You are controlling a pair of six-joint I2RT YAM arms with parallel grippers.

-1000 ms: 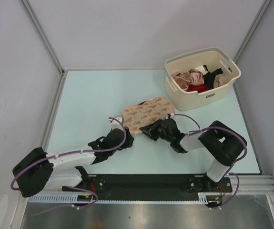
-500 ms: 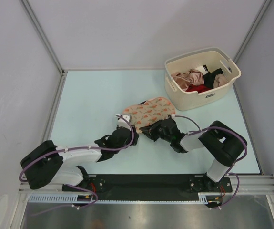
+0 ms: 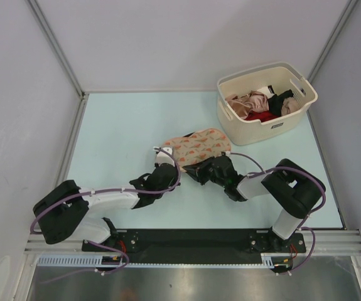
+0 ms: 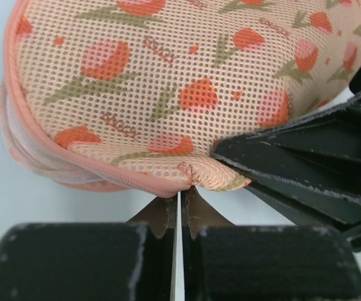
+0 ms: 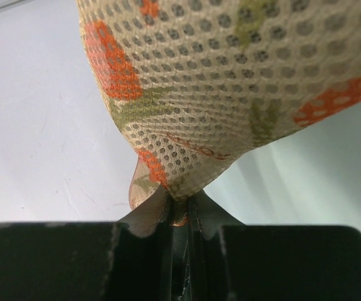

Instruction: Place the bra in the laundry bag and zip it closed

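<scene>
A: Where's the laundry bag (image 3: pixel 196 146)?
B: On the worktop (image 3: pixel 117 132) — near the basket (image 3: pixel 262 127).
A: What holds it?
B: The left gripper (image 4: pixel 179 191) pinches its zip edge — the right gripper (image 5: pixel 179 210) clamps its mesh.

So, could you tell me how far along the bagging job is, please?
Done: no bra lies out on the table, so it is probably inside the bag. In hand: left fingers and right fingers each pinch the bag's near edge. Left: the seam gapes, showing pale lining, so zipping remains.
</scene>
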